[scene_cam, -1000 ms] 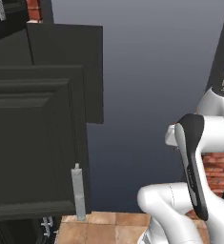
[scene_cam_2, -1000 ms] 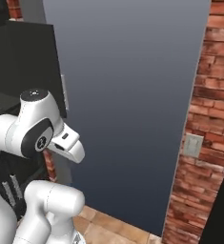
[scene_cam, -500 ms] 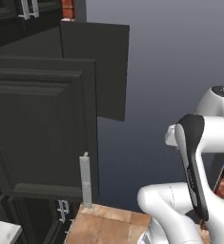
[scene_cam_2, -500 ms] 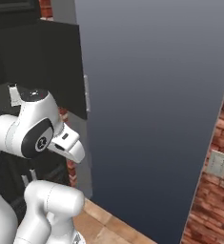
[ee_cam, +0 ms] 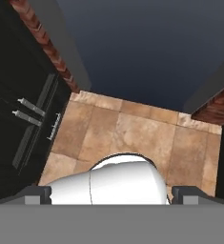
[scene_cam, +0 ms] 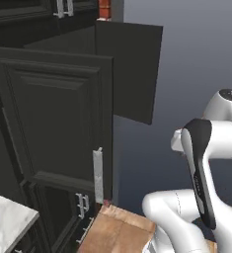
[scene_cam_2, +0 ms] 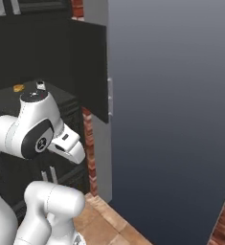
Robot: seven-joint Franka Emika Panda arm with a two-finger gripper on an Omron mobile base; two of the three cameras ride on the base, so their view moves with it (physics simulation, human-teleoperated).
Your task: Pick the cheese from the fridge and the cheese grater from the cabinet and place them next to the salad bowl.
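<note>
The black cabinet (scene_cam: pixel 19 29) stands at the left with its raised-panel door (scene_cam: pixel 58 128) swung open; a silver bar handle (scene_cam: pixel 97 173) runs down the door's edge. From the right base view I see the flat inner face of the cabinet's other open door. The tall flat grey front to its right looks like the fridge (scene_cam_2: pixel 171 119), with its inside hidden. My gripper (ee_cam: pixel 111 195) hangs over the tiled floor (ee_cam: pixel 132 128), open, with nothing between its fingertips (ee_cam: pixel 37 194). The cheese and the salad bowl are out of view; the cheese grater seems to show in the open cabinet, behind my arm.
A marble counter corner (scene_cam: pixel 4 222) pokes in at the lower left, above black base units with silver handles (scene_cam: pixel 82 205). A small orange lump (scene_cam_2: pixel 18 87) lies on a dark surface behind my arm. Brick wall (scene_cam_2: pixel 87 153) flanks the grey front.
The whole picture has shifted in both base views, so the base has driven; the cabinet now sits further right and looms larger. The jaws have stayed wide apart.
</note>
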